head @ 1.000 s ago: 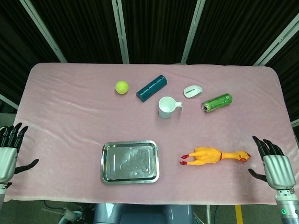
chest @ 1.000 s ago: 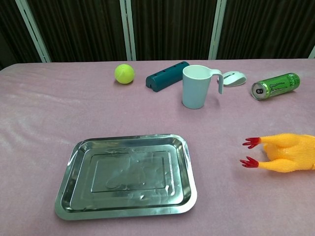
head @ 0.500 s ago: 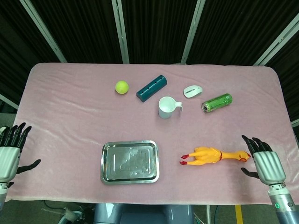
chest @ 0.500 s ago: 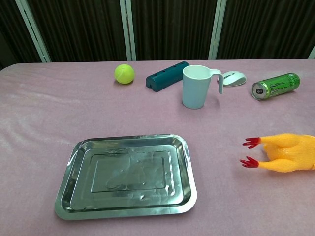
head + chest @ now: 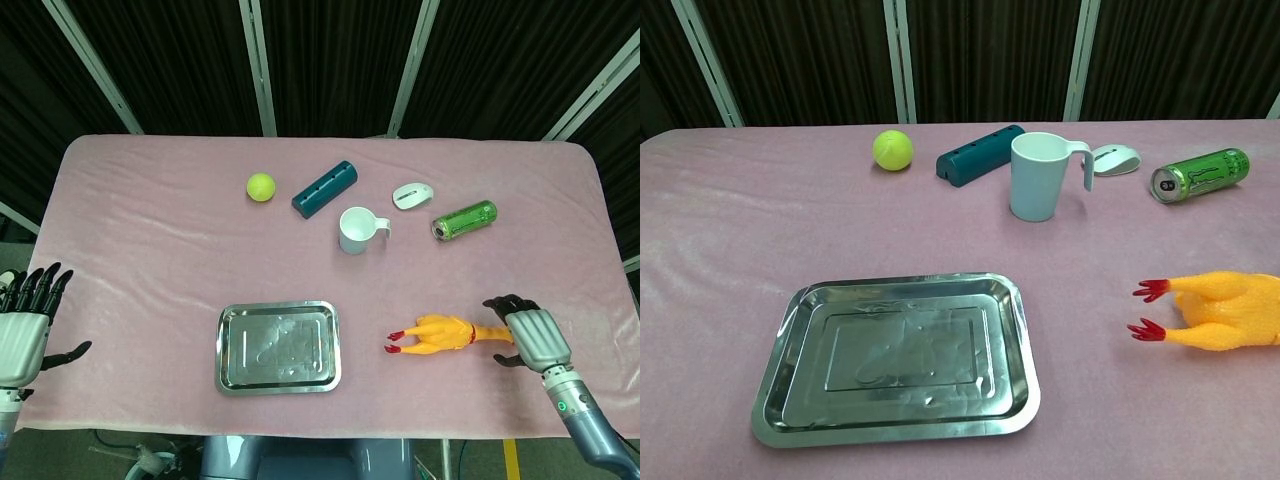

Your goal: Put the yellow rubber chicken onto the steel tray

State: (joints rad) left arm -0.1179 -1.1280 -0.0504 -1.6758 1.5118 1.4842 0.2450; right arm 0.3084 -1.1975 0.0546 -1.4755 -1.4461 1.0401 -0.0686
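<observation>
The yellow rubber chicken (image 5: 445, 333) lies on its side on the pink cloth at the front right, red feet pointing left toward the steel tray (image 5: 279, 346). The tray is empty and sits at the front centre. In the chest view the chicken (image 5: 1220, 312) shows at the right edge and the tray (image 5: 898, 358) at the lower left. My right hand (image 5: 525, 335) hovers over the chicken's head end and hides it, fingers apart and gripping nothing. My left hand (image 5: 22, 325) is at the far left table edge with its fingers spread. Neither hand shows in the chest view.
Across the back of the table lie a tennis ball (image 5: 261, 187), a teal cylinder (image 5: 325, 188), a white mug (image 5: 356, 230), a white mouse (image 5: 412, 195) and a green can (image 5: 464, 220) on its side. Bare cloth separates the chicken from the tray.
My right hand has slid left from the table's right edge until it covers the chicken's head. The chicken and tray have not moved. The left hand has barely shifted.
</observation>
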